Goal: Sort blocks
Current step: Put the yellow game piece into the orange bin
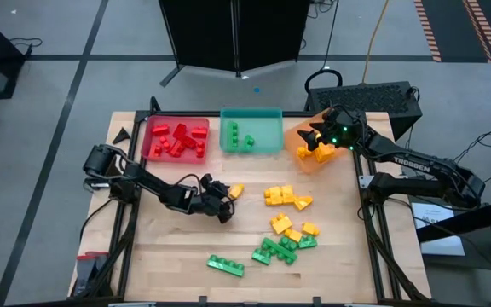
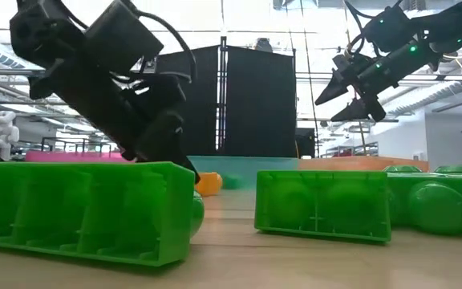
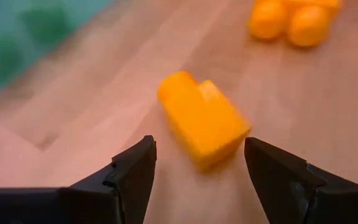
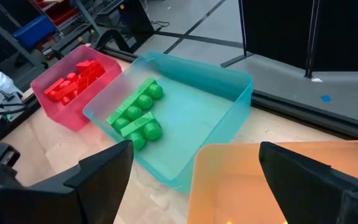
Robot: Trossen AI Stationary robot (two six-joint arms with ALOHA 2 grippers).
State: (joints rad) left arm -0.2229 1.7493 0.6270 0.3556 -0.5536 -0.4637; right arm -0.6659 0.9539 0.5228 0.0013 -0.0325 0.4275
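Observation:
My left gripper (image 1: 226,202) is low over the table's middle, open, its fingers on either side of a lone yellow block (image 3: 202,119) (image 1: 236,191) that lies on the wood without being touched. My right gripper (image 1: 318,135) hovers open above the orange tray (image 1: 312,147), which holds yellow blocks (image 1: 314,154). Red blocks (image 1: 178,139) lie in the red tray (image 1: 174,120), green blocks (image 4: 137,114) in the teal tray (image 1: 251,112). More yellow blocks (image 1: 286,197) and green blocks (image 1: 273,250) lie loose on the table.
The three trays stand in a row along the table's far edge. Loose blocks are scattered over the table's right and near parts, with a long green block (image 1: 226,265) near the near edge. Bare wood lies on the near left. A black chair (image 1: 380,95) sits beyond the right corner.

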